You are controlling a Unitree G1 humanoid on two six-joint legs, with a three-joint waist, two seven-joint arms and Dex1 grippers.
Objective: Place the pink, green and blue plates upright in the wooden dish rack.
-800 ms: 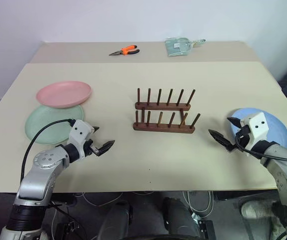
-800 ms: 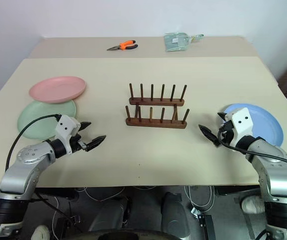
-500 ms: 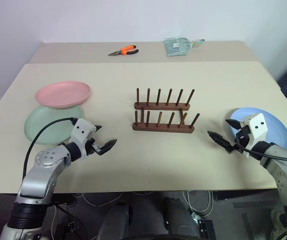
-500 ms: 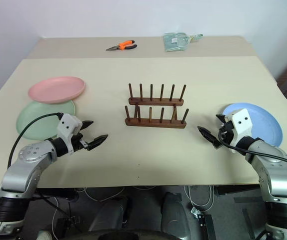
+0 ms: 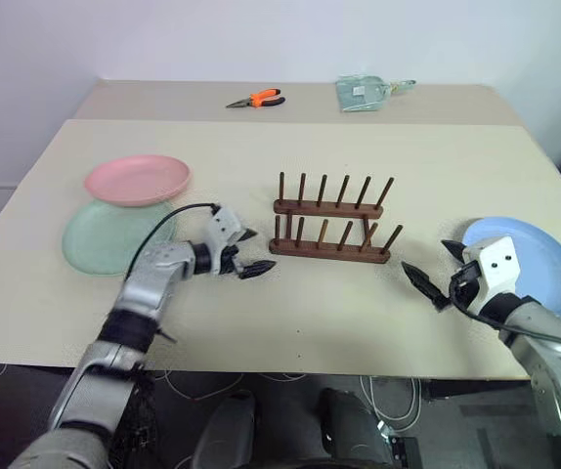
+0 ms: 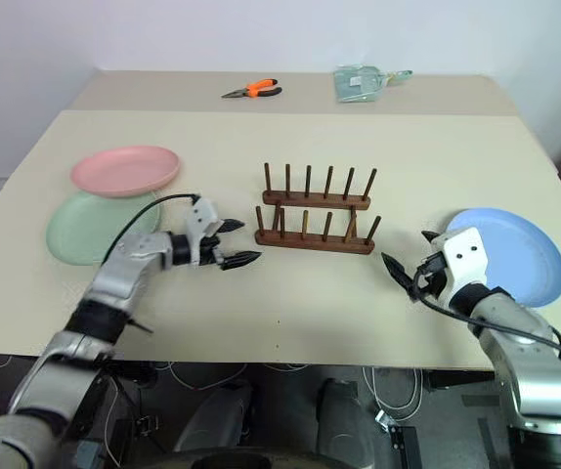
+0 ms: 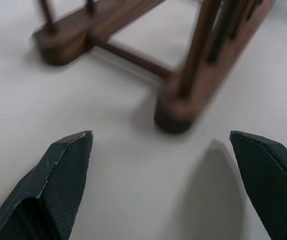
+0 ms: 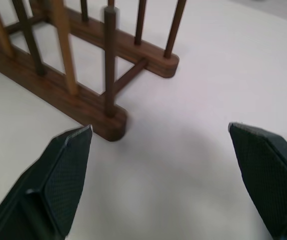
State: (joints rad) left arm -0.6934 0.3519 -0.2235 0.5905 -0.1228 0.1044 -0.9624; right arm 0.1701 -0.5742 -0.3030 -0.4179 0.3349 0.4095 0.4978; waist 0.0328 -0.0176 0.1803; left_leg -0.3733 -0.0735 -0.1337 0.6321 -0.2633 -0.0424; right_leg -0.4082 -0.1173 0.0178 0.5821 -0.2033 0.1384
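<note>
Wooden dish rack (image 5: 332, 227) is standing empty at the middle of the beige counter (image 5: 290, 313). Just beside its left end, the left tool (image 5: 248, 253) is hovering with fingers spread and gripping nothing. Near its right end, the right tool (image 5: 436, 270) is hanging likewise released and empty. Behind that tool, the blue plate (image 5: 535, 259) is lying flat. Well off to the left, the pink plate (image 5: 137, 179) is resting partly over the green plate (image 5: 105, 239). Orange pliers (image 5: 257, 98) and a clear bag (image 5: 368, 91) are lying at the far edge.
</note>
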